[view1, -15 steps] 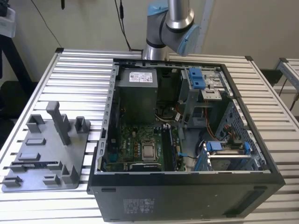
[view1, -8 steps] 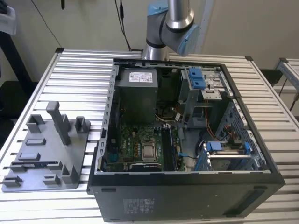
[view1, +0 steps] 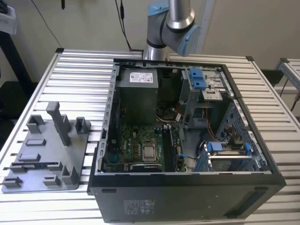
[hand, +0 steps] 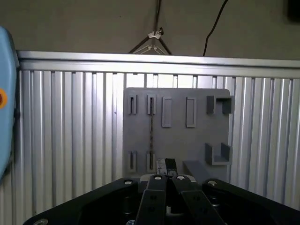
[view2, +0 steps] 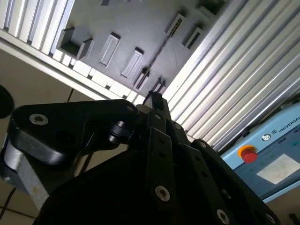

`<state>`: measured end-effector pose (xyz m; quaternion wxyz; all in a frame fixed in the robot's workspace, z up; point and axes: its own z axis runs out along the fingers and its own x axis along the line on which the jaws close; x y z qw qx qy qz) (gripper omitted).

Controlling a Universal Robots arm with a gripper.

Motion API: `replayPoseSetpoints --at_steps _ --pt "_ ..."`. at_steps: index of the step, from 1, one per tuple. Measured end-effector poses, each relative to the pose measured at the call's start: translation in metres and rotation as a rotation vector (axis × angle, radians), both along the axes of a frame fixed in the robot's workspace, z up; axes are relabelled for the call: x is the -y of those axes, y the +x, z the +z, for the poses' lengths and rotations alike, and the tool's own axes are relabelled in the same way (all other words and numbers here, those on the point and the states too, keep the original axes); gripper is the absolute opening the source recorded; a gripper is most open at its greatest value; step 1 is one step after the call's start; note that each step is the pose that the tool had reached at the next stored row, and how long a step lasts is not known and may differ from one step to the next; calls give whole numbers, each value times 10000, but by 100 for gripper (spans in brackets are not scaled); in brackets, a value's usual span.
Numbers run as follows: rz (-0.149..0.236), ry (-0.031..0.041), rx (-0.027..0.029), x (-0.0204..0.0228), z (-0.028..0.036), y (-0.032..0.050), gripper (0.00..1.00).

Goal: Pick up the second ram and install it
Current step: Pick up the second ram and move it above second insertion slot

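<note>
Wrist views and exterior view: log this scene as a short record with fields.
table: slatted metal, bears case and plate
computer case: open, motherboard exposed
fixture plate: grey, beside the case at the exterior view's left
memory stick: thin, dark, standing on edge in the plate's slots
gripper: over the plate, high above the stick
task state: stick not yet picked up

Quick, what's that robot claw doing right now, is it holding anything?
Gripper: shut, fingertips together, holding nothing. The second ram stands on edge in the grey fixture plate.
</note>
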<state>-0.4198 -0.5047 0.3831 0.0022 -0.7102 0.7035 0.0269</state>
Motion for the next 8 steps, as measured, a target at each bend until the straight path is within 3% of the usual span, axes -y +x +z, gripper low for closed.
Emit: replayPoseSetpoints --at_steps 7,8 --pt "-1 0 2 0 0 0 12" --pt "-1 0 2 0 0 0 18"
